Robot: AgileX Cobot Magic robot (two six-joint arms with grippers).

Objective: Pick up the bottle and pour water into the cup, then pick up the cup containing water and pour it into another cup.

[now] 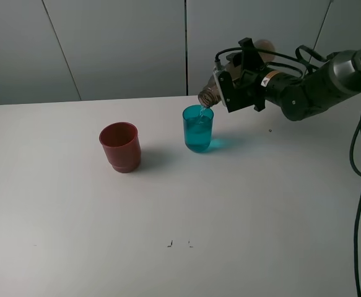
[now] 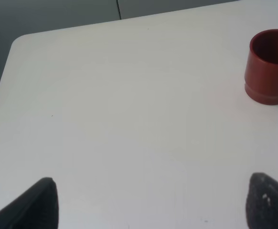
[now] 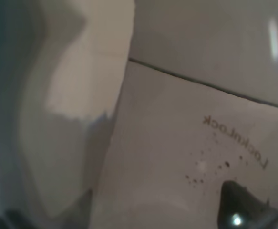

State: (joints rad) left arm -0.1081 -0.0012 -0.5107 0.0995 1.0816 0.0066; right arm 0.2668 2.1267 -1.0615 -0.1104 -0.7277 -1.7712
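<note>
While the right claw (image 1: 233, 86), shut on the tall smoky grey-brown translucent plastic bottle (image 1: 208, 96), is held tilted at upper right of centre, the neck is poised just above the translucent teal-blue plastic tumbler (image 1: 198, 129). Water could be spilled on the white desk (image 1: 260, 204) if the tilt is steepened or the rim missed.

Grey-brown bottle (image 1: 208, 96) lies tipped in the right gripper (image 1: 229, 90), mouth over the upright teal cup (image 1: 198, 129) just below. The red cup (image 1: 120, 146) stands upright, farther off.
</note>
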